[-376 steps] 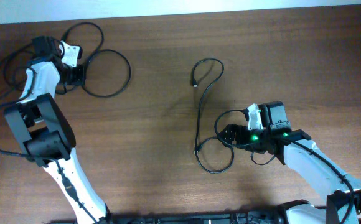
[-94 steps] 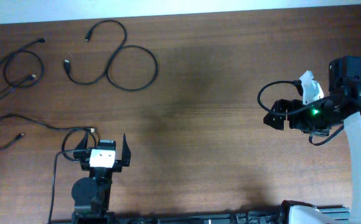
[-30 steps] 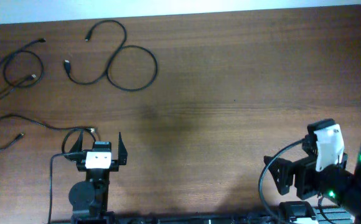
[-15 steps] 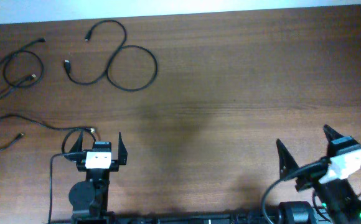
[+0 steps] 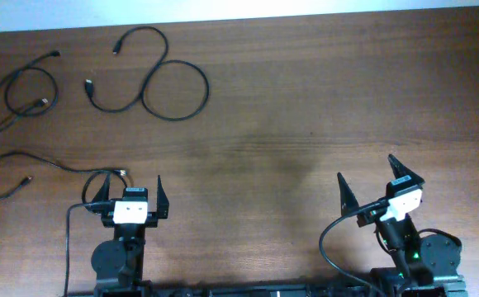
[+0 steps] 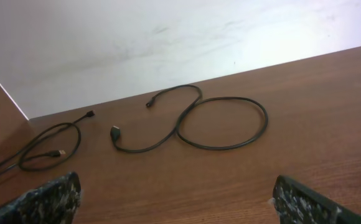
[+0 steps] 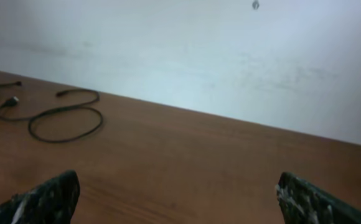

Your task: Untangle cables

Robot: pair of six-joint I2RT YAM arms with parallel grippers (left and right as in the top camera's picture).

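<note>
Three thin black cables lie apart at the table's far left: an S-shaped one with a big loop (image 5: 158,66), a coiled one (image 5: 55,95) beside it, and a long curved one (image 5: 54,165) nearer the front. My left gripper (image 5: 130,191) sits at the front left, open and empty, its tips just short of the long cable's plug. At the front right, my right gripper (image 5: 369,175) is open and empty, far from every cable. The left wrist view shows the looped cable (image 6: 221,148) and the coiled one (image 6: 79,140) well beyond the left gripper (image 6: 177,199). The right gripper (image 7: 180,199) sees the loop (image 7: 99,124) far off.
The brown wooden table (image 5: 305,99) ends at a white wall along its far edge. A thick black arm wire (image 5: 330,239) curves beside the right arm's base. The left arm's own wire (image 5: 68,239) runs down by its base.
The right arm has swung from the front right corner into an upright pose at the front edge, fingers spread and pointing toward the far side. The left arm has moved too, and the cable that lay in the middle is gone from there.
</note>
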